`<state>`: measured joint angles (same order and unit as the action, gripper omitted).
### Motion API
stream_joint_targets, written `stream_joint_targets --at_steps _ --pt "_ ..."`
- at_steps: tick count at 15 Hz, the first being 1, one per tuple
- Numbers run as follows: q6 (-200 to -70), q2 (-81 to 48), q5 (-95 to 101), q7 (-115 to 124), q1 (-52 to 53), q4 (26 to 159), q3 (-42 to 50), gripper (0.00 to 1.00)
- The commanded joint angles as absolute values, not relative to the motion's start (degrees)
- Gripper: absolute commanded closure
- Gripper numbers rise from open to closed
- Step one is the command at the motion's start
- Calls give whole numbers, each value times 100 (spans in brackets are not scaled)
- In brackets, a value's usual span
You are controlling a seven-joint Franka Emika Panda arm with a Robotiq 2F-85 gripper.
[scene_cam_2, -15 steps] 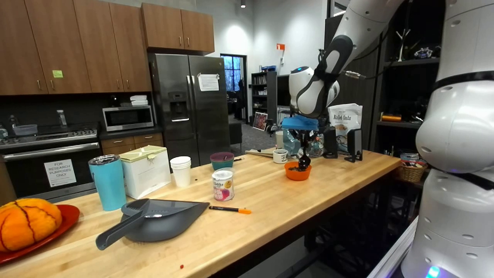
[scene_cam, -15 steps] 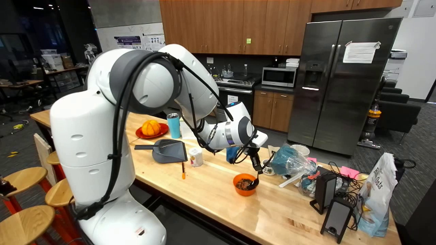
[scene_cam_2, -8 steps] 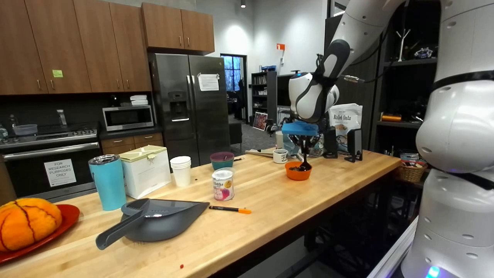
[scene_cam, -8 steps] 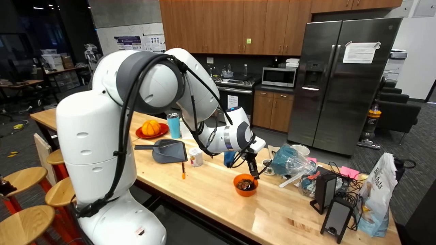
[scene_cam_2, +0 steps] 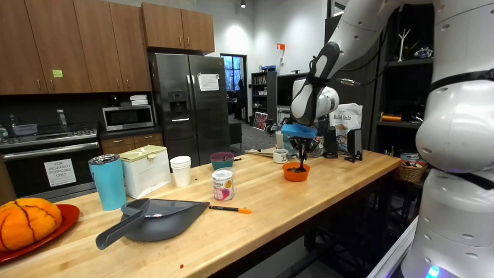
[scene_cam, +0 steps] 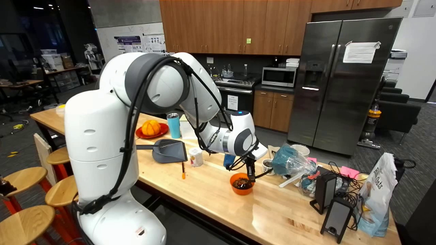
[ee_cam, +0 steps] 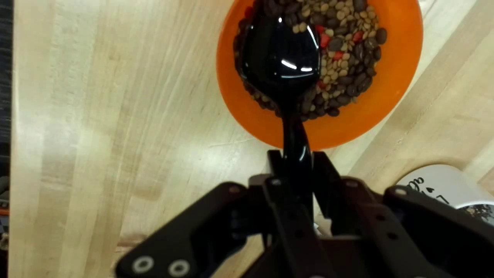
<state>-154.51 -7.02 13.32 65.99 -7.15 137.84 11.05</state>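
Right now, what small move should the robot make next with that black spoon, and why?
Perhaps press the spoon slightly down into the beans: the end effector grips its handle, and its head, seemingly almost bare, lies over beans inside the orange bowl.

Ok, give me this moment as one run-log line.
End effector: closed on black spoon; spoon head: inside orange bowl holding beans; bowl: on table; white mug: upright near bowl, not touching

Wooden table (scene_cam_2: 216, 231) — orange bowl (scene_cam_2: 295, 176), dustpan (scene_cam_2: 166, 223) atop
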Motion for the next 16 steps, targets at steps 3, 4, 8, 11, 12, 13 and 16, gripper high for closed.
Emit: stream_joint_targets --at_steps 3,4,8,11,12,13,16 --pt "-15591 -670 -625 5053 -839 13786 905 94" --pt "-15544 -660 -951 4812 -844 13762 881 94" --pt "-15399 -635 -2073 3924 -863 13649 814 94" --pt "-15239 -653 -2825 3198 -930 13501 779 94" --pt "-15126 -691 -3121 2921 -968 13425 763 94" --pt "-15014 -735 -3414 2633 -1006 13351 754 94" --pt "-14496 -943 -4310 1861 -1139 13110 793 94"
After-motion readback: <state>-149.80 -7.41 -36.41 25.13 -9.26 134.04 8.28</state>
